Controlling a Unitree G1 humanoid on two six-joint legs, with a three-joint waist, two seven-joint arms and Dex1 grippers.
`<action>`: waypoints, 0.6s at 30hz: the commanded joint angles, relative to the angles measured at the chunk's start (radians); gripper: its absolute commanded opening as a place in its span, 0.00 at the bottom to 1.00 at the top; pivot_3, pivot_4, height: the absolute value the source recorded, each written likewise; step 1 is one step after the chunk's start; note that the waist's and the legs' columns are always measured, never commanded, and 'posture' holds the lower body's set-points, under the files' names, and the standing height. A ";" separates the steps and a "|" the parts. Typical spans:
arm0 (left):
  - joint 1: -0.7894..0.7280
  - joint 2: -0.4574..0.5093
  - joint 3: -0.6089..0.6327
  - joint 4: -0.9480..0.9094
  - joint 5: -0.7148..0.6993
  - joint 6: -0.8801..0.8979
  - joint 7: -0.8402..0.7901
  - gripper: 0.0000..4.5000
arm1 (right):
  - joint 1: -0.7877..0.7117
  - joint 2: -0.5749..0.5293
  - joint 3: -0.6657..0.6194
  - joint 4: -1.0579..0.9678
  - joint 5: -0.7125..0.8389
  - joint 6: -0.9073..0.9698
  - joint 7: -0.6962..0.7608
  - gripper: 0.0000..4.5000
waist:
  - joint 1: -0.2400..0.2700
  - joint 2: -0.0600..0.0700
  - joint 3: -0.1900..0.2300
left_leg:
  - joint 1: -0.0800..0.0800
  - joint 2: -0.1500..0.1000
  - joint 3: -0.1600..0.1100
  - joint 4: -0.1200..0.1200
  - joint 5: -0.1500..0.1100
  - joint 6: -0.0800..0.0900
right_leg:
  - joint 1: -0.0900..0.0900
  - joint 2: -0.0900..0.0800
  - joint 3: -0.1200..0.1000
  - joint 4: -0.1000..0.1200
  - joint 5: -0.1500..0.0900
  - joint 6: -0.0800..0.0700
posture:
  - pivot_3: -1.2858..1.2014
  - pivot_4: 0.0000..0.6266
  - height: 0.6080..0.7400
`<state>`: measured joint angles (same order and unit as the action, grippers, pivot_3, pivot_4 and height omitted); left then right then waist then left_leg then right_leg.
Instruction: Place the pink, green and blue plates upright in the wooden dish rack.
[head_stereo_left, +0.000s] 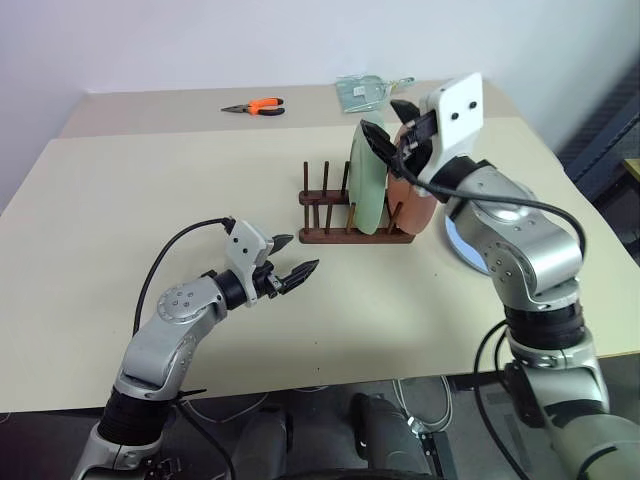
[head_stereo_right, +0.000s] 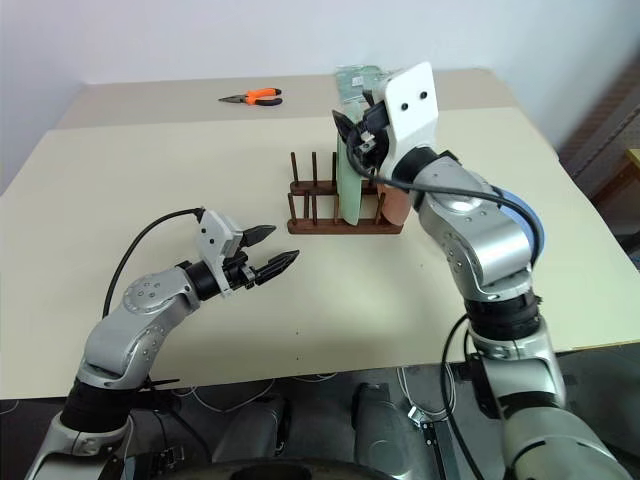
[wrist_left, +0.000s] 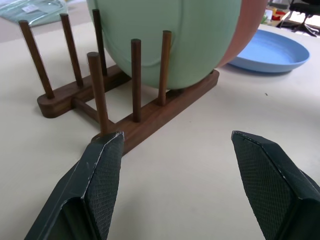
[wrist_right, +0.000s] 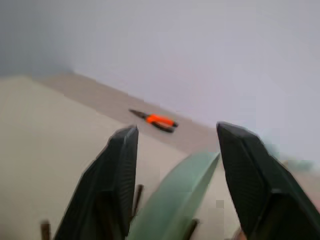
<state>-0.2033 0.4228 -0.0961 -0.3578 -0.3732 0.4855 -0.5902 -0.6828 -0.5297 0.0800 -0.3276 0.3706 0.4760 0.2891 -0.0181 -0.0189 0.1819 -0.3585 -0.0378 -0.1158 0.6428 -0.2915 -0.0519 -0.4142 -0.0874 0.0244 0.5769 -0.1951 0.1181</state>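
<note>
The wooden dish rack (head_stereo_left: 335, 237) stands mid-table. The green plate (head_stereo_left: 365, 195) is upright between its pegs, and the pink plate (head_stereo_left: 408, 205) stands upright right behind it, toward the right. The blue plate (wrist_left: 270, 52) lies flat on the table just right of the rack, largely hidden behind my right arm in the head views. My right gripper (wrist_right: 175, 130) is open at the top of the green plate (wrist_right: 172, 200), its fingers clear of the rim. My left gripper (head_stereo_left: 295, 270) hovers open and empty in front of the rack's left end.
Orange-handled pliers (head_stereo_left: 255, 106) lie at the far side of the table. A clear plastic dustpan (head_stereo_left: 365, 90) lies behind the rack. The rack's left peg slots (wrist_left: 75, 55) hold nothing. The table's front edge runs just beneath my left forearm.
</note>
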 joint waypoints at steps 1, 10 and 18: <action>-0.019 0.001 -0.005 -0.005 0.008 -0.030 -0.022 0.79 | 0.057 -0.089 -0.220 -0.044 0.129 -0.024 0.156 0.57 | 0.002 0.000 0.000 | 0.000 0.000 0.000 0.000 0.000 0.000 | 0.000 0.000 0.000 0.000 0.000 0.000 | 0.52 0.24 1.00; -0.076 0.002 -0.063 0.073 0.026 -0.068 -0.113 0.79 | 0.508 -0.361 -0.605 -0.099 0.378 0.235 0.416 0.99 | 0.025 0.001 0.001 | 0.000 0.000 0.001 0.002 -0.003 0.005 | 0.005 -0.001 -0.001 -0.007 0.000 -0.002 | 0.52 0.24 1.00; -0.103 0.004 -0.083 0.075 0.006 -0.057 -0.182 0.79 | 0.573 -0.352 -0.206 0.148 -0.100 0.008 0.291 0.99 | 0.005 0.001 0.001 | 0.000 0.001 0.002 0.002 -0.003 0.004 | 0.005 -0.001 -0.001 -0.010 0.000 -0.001 | 0.52 0.24 1.00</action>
<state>-0.2971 0.4239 -0.1794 -0.2554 -0.3587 0.4332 -0.7608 -0.0755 -0.8917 -0.1510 -0.2221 0.3504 0.5498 0.6159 -0.0135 -0.0179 0.1827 -0.3594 -0.0374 -0.1137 0.6448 -0.2945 -0.0473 -0.4091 -0.0889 0.0230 0.5663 -0.1948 0.1167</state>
